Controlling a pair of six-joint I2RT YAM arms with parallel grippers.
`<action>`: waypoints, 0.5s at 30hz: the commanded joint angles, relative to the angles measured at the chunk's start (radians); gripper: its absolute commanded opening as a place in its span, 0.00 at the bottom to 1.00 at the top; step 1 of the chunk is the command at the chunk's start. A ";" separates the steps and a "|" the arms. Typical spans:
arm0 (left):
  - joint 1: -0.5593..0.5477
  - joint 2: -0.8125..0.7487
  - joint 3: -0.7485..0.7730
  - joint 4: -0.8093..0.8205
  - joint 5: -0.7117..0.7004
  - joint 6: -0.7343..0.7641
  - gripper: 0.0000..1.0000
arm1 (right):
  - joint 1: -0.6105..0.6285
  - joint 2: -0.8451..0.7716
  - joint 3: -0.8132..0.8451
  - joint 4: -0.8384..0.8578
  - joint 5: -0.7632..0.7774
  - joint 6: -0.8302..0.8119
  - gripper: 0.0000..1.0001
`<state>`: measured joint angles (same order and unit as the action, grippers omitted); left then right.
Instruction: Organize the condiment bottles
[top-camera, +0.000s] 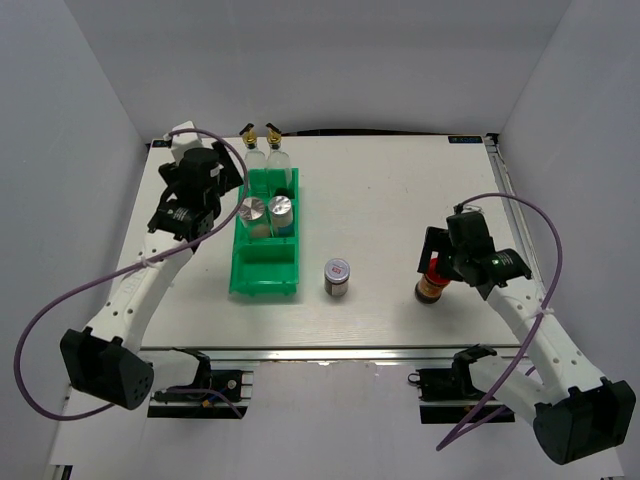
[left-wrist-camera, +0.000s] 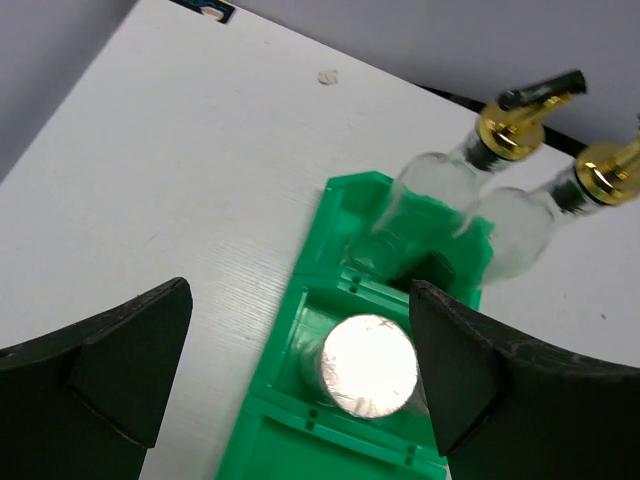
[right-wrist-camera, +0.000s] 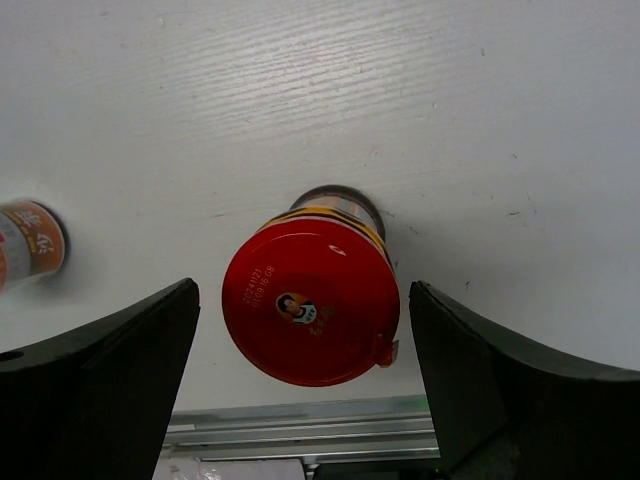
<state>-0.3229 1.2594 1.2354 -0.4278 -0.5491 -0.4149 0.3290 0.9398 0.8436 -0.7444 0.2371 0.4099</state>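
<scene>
Right end effector (top-camera: 437, 262) hangs spread over the red-lidded jar (right-wrist-camera: 310, 300); I'd centre it, then pinch almost at once, up by its lid. Left end effector (left-wrist-camera: 295, 335) is spread too, empty.

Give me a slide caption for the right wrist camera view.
Open right end effector framing the upright red-lidded brown jar on the white table.

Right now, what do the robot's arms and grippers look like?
The left arm and right arm have white links with rows of holes and black joint housings. Each carries a purple cable. The left gripper and right gripper are black, with broad, wedge-shaped fingers.
</scene>
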 joint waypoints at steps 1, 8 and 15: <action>0.045 -0.035 -0.043 -0.009 -0.081 -0.034 0.98 | 0.013 0.019 0.002 -0.026 0.050 0.029 0.89; 0.111 -0.037 -0.102 0.004 -0.049 -0.061 0.98 | 0.019 0.065 -0.020 0.011 0.067 0.041 0.84; 0.145 -0.063 -0.136 0.020 -0.054 -0.067 0.98 | 0.018 0.096 -0.017 -0.013 0.076 0.067 0.66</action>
<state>-0.1894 1.2358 1.1110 -0.4225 -0.5877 -0.4706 0.3443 1.0214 0.8207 -0.7460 0.2867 0.4496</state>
